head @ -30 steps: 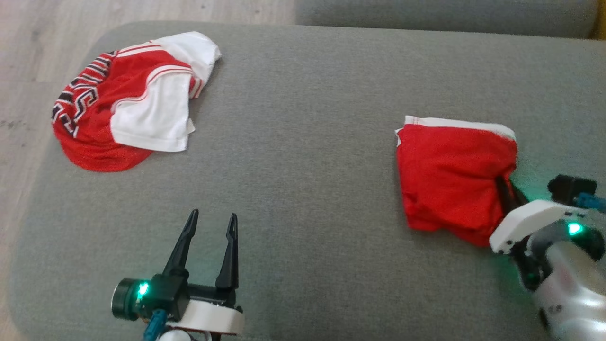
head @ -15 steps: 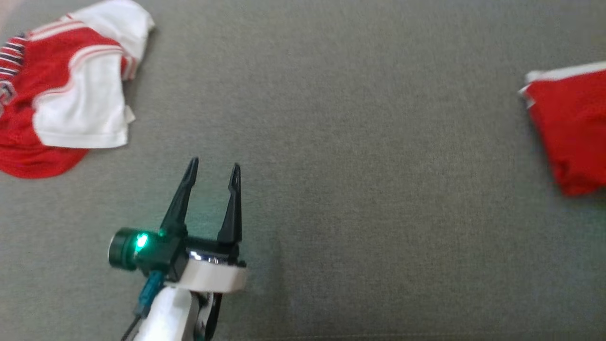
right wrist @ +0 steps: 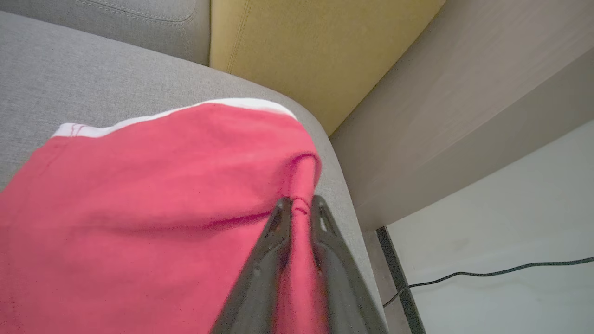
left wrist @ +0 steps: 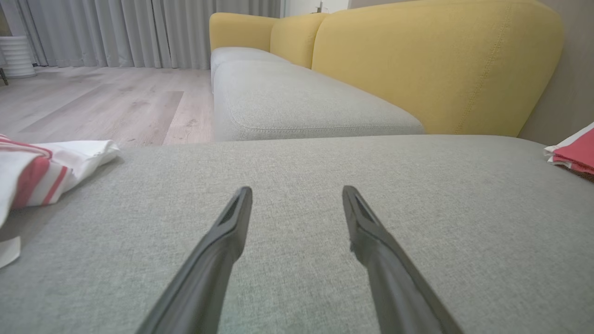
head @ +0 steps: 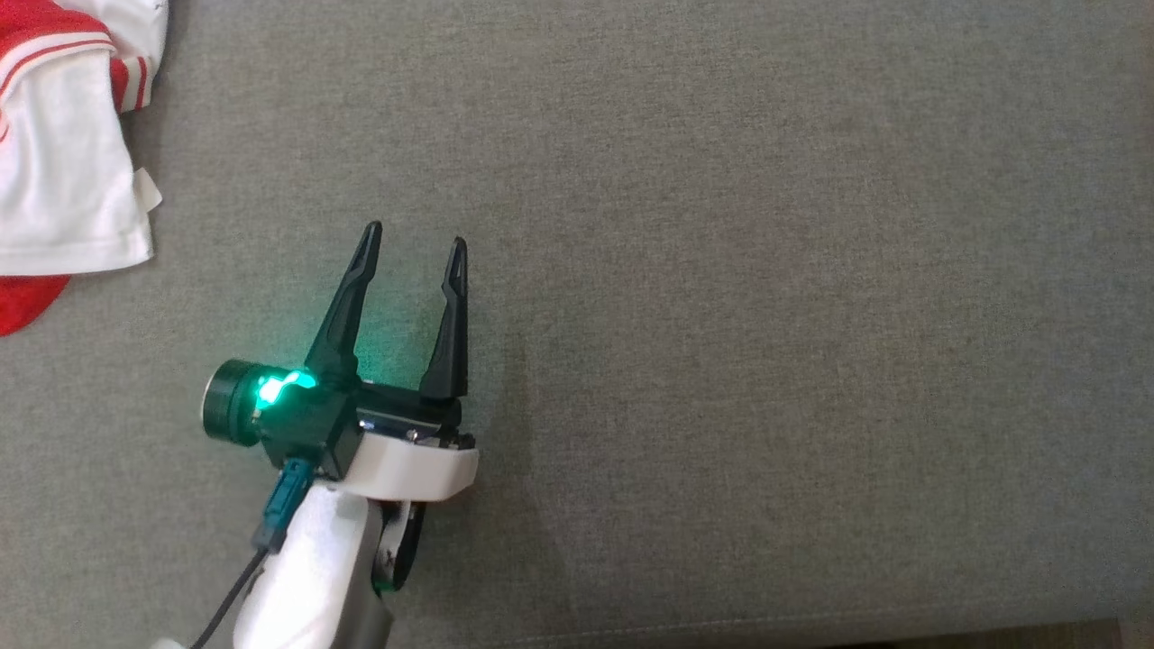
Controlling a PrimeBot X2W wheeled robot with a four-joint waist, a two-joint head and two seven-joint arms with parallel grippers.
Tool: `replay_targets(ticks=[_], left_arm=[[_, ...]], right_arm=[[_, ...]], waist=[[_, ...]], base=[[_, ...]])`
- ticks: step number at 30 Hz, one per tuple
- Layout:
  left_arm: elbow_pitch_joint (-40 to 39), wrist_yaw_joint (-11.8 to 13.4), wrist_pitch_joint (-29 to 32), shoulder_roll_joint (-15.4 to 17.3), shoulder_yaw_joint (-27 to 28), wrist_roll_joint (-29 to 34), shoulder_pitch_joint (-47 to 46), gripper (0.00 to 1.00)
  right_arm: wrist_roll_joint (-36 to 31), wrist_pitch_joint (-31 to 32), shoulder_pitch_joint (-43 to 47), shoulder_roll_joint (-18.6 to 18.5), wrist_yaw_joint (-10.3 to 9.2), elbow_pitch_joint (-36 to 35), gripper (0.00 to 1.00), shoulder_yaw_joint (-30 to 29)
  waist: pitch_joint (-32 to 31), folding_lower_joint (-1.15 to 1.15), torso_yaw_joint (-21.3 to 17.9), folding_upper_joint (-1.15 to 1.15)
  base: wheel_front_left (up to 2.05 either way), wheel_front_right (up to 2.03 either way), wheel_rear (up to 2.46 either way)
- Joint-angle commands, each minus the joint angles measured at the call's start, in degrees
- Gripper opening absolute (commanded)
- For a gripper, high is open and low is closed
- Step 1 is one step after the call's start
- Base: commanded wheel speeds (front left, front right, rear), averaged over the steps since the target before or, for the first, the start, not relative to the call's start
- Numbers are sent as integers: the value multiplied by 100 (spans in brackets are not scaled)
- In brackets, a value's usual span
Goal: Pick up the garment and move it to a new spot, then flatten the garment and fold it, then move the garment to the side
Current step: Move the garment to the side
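The right gripper [right wrist: 300, 204] pinches a raised ridge of the red garment [right wrist: 162, 185], fingers pressed onto the cloth; the garment lies folded on the grey seat [head: 721, 270] by its rounded corner; the left gripper [head: 415, 239] hovers over bare seat, fingers spread, holding nothing; a jersey [head: 63, 180] lies well apart. The cloth looks light, soft and limp, likely to sag and unfold from one hold; the white hem seems the firmer grip.

Grey cushion [head: 721, 270]: red garment [right wrist: 139, 195], striped jersey [head: 63, 180] (crumpled).
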Motion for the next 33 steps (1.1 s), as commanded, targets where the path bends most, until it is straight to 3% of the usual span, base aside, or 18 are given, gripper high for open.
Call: replay_targets(ticks=[1, 6, 12, 21, 26, 33], left_arm=[[-135, -29, -29, -2, 114, -15, -105, 100], [-55, -13, -29, -2, 114, -77, -73, 100], [99, 42, -29, -2, 167, -200, 226, 100], [620, 72, -29, -2, 233, -359, 817, 100], [814, 178, -29, -2, 400, -229, 1035, 100], [958, 180, -29, 1, 682, -72, 1301, 100]], right_arm=[[-202, -122, 49, -270, 37, -77, 100, -67], [-884, -404, 104, 84, 37, -95, 100, -448], [-1374, -801, 547, 1161, 37, -445, 100, -608], [-804, -1146, 1941, 2898, 37, -1094, 100, 38], [-292, -1185, 2674, 3401, 37, -1701, 100, 366], [-371, -1187, 3696, 3993, 37, -2782, 100, 9]], waist=[[-43, -1, 24, 0], [-365, -1, 121, 0], [-1094, -1, 264, 0], [-2444, -1, 570, 0], [-2921, -1, 680, 0], [-3307, -1, 719, 0]], base=[[0, 0, 0], [0, 0, 0], [0, 0, 0], [0, 0, 0], [0, 0, 0], [0, 0, 0]])
